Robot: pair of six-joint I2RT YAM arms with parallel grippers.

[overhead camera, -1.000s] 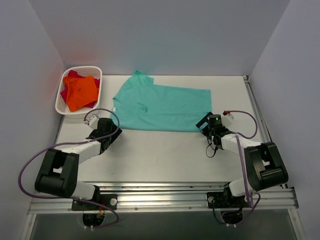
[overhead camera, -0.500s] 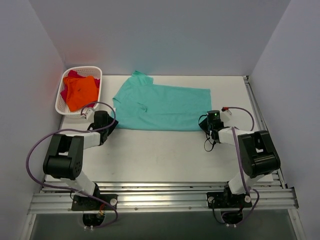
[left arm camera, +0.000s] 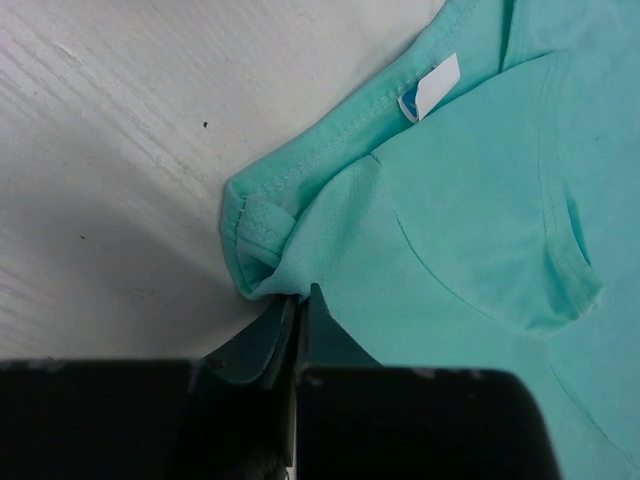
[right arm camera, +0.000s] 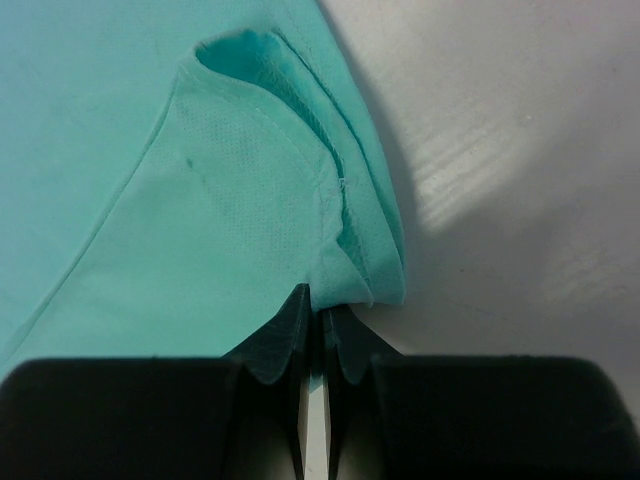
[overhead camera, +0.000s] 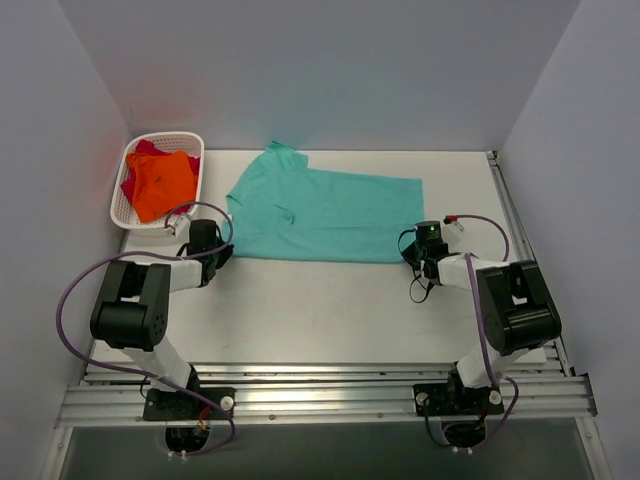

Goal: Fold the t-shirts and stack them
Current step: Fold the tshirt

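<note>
A white plastic lattice basket (overhead camera: 118,205) sits beyond and to the outer side of the left gripper (left arm camera: 300,300), well apart from the right gripper (right arm camera: 318,308). In it a crumpled bright orange t-shirt (overhead camera: 162,185) lies on top of a magenta-red t-shirt (overhead camera: 145,150), of which only the edges show. Nothing lies between either gripper and the cloth in front of it.

The teal-green soft cloth t-shirt (overhead camera: 330,212) lies spread flat on the white table (overhead camera: 320,310), stretching from one gripper across to the other, with its far edge away from both. A small white-and-blue label (left arm camera: 430,88) shows on the seam ahead of the left gripper, and a short sleeve curves off to that gripper's inner side.

The left gripper rests low on the table at the shirt's near corner. Its dark fingers (left arm camera: 265,345) are drawn together to a thin line and pinch the folded hem right at the tips. The right gripper sits at the opposite near corner. Its fingers (right arm camera: 285,335) are likewise pressed almost together, nipping the bunched edge of the same shirt, with bare table on its outer side.
</note>
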